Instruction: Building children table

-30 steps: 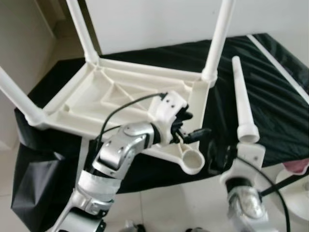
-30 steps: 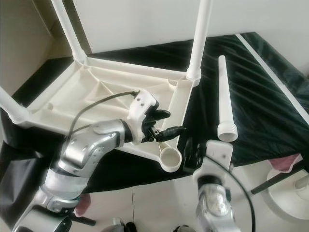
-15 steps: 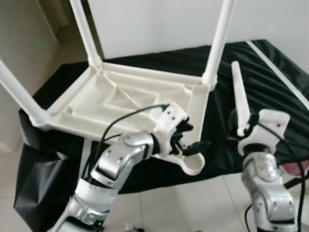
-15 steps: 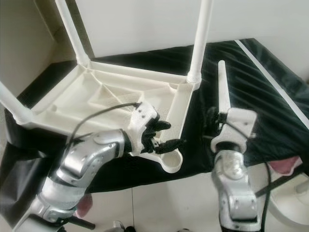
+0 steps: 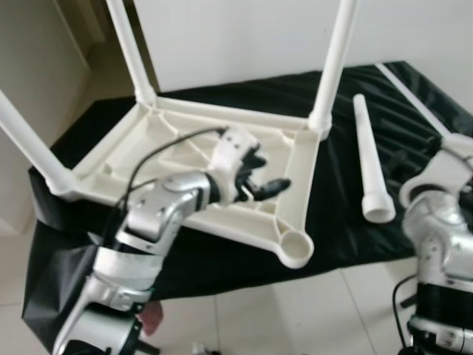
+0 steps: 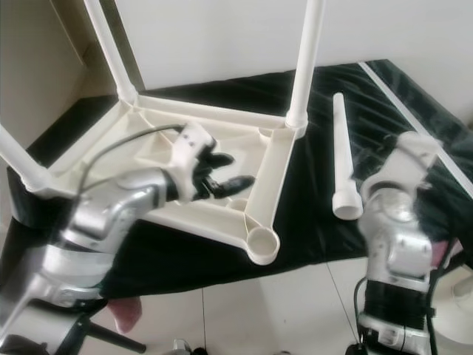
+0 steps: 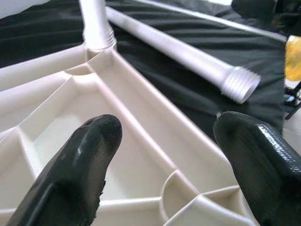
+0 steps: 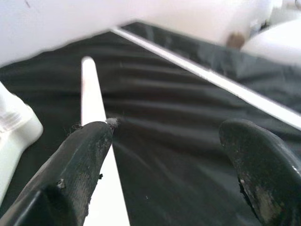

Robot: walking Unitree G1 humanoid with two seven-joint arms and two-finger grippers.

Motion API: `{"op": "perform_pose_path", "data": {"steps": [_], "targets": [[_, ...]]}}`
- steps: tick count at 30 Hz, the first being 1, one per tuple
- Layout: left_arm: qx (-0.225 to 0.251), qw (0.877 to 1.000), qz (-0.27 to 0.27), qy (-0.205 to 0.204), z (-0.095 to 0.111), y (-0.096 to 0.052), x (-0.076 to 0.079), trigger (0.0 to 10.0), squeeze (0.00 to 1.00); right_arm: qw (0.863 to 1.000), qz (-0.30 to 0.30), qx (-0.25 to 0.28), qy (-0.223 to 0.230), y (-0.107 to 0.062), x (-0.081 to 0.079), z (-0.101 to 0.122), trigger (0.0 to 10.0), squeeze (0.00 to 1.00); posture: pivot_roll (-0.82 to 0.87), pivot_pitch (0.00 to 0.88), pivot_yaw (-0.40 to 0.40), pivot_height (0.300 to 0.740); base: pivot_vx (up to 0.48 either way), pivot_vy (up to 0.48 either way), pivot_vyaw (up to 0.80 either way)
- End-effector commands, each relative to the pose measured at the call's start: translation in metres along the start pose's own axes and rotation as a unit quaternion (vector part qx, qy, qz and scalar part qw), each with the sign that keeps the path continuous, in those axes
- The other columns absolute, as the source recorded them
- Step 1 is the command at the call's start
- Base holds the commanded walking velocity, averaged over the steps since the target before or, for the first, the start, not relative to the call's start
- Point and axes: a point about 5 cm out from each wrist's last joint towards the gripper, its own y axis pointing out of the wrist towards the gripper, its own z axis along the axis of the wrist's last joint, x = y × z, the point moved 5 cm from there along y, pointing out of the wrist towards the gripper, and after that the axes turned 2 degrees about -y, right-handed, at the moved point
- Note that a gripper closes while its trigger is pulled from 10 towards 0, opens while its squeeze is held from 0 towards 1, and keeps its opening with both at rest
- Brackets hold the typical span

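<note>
The upside-down table top (image 5: 185, 159) sits mid-frame on the black cloth (image 5: 414, 140), three legs screwed in and cut off by the frame edges, its near corner socket (image 5: 295, 250) poking over the cloth's front edge. My left gripper (image 5: 262, 177) floats wide open over the ribbed underside. The loose leg (image 5: 368, 159) lies right of the table, and my right gripper (image 8: 164, 155), also open and gripping nothing, is by it, blurry at right.

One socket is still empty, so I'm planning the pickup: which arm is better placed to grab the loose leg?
Right. The right gripper is open beside the loose leg; the left gripper hovers over the upturned tabletop.
</note>
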Motion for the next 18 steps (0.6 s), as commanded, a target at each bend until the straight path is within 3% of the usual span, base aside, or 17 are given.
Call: {"op": "perform_pose_path", "data": {"steps": [1,7,11,18], "targets": [[-0.001,1.000,-0.030,0.000,-0.001,0.000,0.007,10.0,0.00,0.999,0.013,-0.034,0.005,0.002,-0.005,-0.011,10.0,0.00,0.01,0.120,0.063,0.740,0.000,0.000,0.00],[-0.003,0.999,-0.034,0.005,0.005,-0.002,0.008,10.0,0.00,0.997,0.007,-0.081,-0.010,0.013,-0.003,-0.015,10.0,0.00,0.01,0.133,0.058,0.740,0.000,0.000,0.00],[-0.011,0.999,-0.036,-0.011,0.007,-0.002,0.010,10.0,0.00,0.994,0.025,-0.108,-0.016,0.021,-0.010,-0.012,10.0,0.00,0.02,0.139,0.052,0.740,0.000,0.000,0.00],[-0.006,0.998,-0.054,0.009,0.009,-0.009,0.022,10.0,0.00,0.982,0.084,-0.170,-0.019,0.031,-0.028,-0.014,10.0,0.00,0.04,0.158,0.036,0.740,0.000,0.000,0.00]]}}
